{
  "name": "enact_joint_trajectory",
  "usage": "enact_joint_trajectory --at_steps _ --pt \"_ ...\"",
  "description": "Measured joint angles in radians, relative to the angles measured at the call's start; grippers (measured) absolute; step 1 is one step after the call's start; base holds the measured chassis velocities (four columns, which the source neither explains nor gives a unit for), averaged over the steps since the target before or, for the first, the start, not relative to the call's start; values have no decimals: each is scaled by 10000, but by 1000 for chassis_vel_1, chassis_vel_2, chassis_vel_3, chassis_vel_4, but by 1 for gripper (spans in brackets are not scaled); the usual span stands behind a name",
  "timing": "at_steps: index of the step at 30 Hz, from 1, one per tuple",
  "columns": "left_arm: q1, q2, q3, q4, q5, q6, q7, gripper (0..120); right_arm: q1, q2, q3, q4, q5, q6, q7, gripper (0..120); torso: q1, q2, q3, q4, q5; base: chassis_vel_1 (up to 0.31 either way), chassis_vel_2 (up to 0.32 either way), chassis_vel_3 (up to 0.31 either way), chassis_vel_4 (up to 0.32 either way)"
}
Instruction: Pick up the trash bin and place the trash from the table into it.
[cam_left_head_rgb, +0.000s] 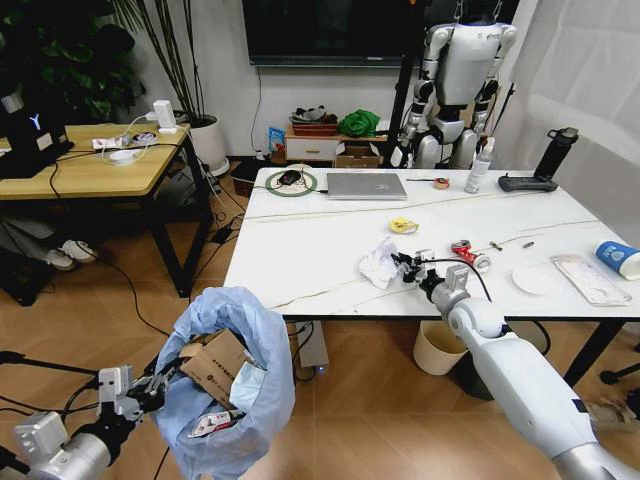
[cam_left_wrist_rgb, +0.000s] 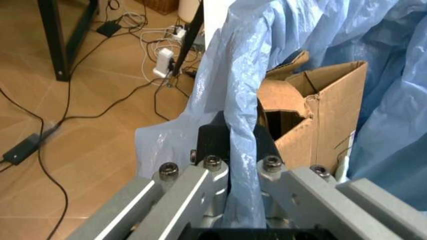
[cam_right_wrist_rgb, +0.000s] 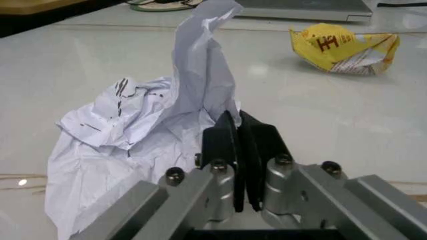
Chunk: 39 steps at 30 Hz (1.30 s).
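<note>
The trash bin (cam_left_head_rgb: 240, 330) with its crinkled light-blue liner hangs low at my left, off the table's front corner. My left gripper (cam_left_head_rgb: 160, 385) is shut on its rim, and the liner (cam_left_wrist_rgb: 243, 115) runs between the fingers. Cardboard (cam_left_wrist_rgb: 320, 115) and a pale blue mask (cam_left_head_rgb: 248, 385) lie inside. On the white marble table (cam_left_head_rgb: 300, 250), my right gripper (cam_left_head_rgb: 408, 268) is shut on the edge of a crumpled white paper (cam_right_wrist_rgb: 127, 135). A yellow wrapper (cam_right_wrist_rgb: 343, 42), a red-white can (cam_left_head_rgb: 465, 250) and a blue paper cup (cam_left_head_rgb: 618, 258) lie farther along the table.
A laptop (cam_left_head_rgb: 366, 185), a white bottle (cam_left_head_rgb: 480, 165) and a tape roll (cam_left_head_rgb: 441, 183) sit at the table's back. A cream round bin (cam_left_head_rgb: 438, 348) stands under the table. A wooden desk (cam_left_head_rgb: 90, 165) is at the left, with cables on the floor.
</note>
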Motion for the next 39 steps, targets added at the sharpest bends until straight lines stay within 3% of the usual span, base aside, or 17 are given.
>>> enact_joint_trajectory --at_steps 14,22,25,30,33,37,39 --pt "7 -39 74 -8 15 0 -45 0 -708 -329 65 2269 1390 134 233 0 0 0 0 2 1 0 0 0 0" --pt "-7 -46 79 16 10 0 -79 0 -652 -883 -202 5223 3137 -235 668 0 0 0 0 0 -2 0 0 0 0" --pt "21 -81 79 15 23 5 -86 0 -463 -1218 -1214 6724 3832 -298 1049 0 0 0 -1 0 -2 0 0 0 0" --pt "43 -151 78 -37 47 27 -124 0 96 -1240 -3104 8012 4218 -100 1499 0 0 1 -1 1 -4 0 0 0 0" --pt "57 -169 78 -49 53 34 -135 0 263 -1141 -3578 8188 4238 -13 1516 0 0 1 -1 1 -3 0 0 0 0" --pt "99 -194 52 -103 60 58 -175 0 861 -749 -5247 8067 3997 396 1506 0 0 1 -1 2 -2 0 0 0 0" --pt "100 -200 49 -113 60 60 -179 0 900 -708 -5416 7977 3914 445 1489 0 0 0 0 2 -3 0 0 0 0"
